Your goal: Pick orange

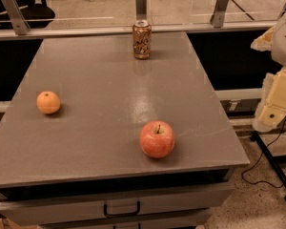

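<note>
Hand of the robot [275, 103], a pale blocky shape, hangs off the right side of the grey worktop [100, 75], touching nothing. Whether it is parted or closed cannot be told from this view.

Nearest the camera, a drawer handle [121, 209] shows below the worktop's front edge. A red-pink apple [157, 139] sits upright close to that edge, right of centre. The orange [48, 102] lies a little further back and well apart from the apple, near the worktop's left edge, with bare surface all round it. A brown-gold drink can [141, 39] stands upright in the middle of the far edge, in front of a metal rail [86, 31].

The reach looks like the main hazard. The hand is on the opposite side from the orange, so a low sweep across would probably pass over or beside the apple, and a clip there could send it rolling off the front. The apple is also the nearer and larger round fruit, so a grasp could land on the wrong one. The orange itself is smooth and round, and an off-centre closing would likely squirt it sideways. With the left edge so near, it could roll off. The can stands clear of any direct path.
</note>
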